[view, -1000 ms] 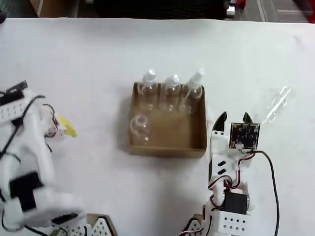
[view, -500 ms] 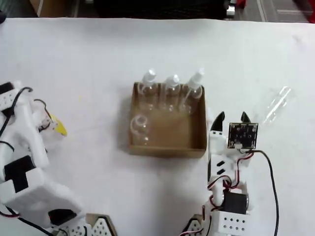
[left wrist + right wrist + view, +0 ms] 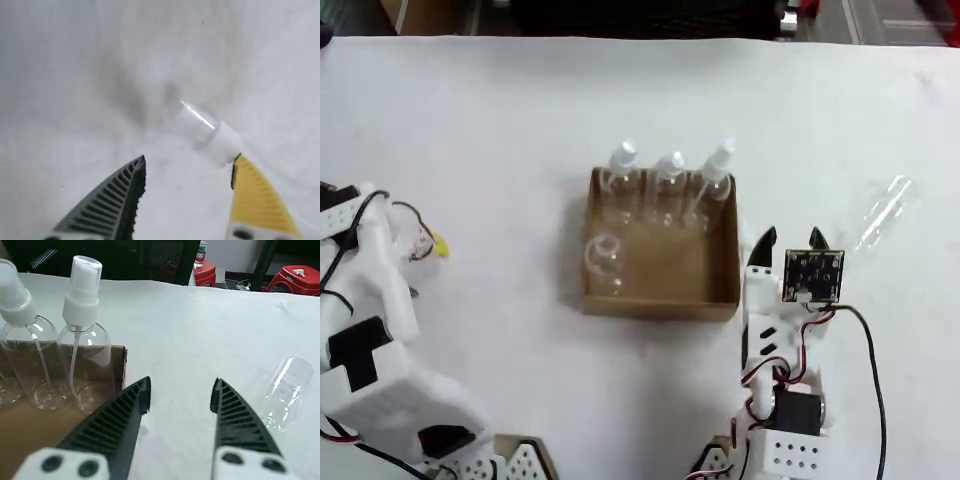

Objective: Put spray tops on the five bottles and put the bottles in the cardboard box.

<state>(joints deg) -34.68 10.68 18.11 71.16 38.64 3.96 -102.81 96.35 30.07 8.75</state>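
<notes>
The left arm (image 3: pixel 370 300) has pulled back; the left jaws stand open, with a spray top (image 3: pixel 212 137) at the yellow jaw's tip. The right jaws stay open, and an uncapped bottle (image 3: pixel 282 385) lies beyond them, awaiting that top.

Three capped bottles (image 3: pixel 669 185) upright along the cardboard box's (image 3: pixel 660 305) far wall, one uncapped bottle (image 3: pixel 603 262) inside too; fifth bottle (image 3: pixel 882 212) lying on the desk (image 3: pixel 520 120).

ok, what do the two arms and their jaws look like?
Both are white printed shells with black servos and red and black wires. Left arm: one black ribbed jaw, one yellow. Right arm: two black ribbed jaws, dark square camera board at the wrist.
</notes>
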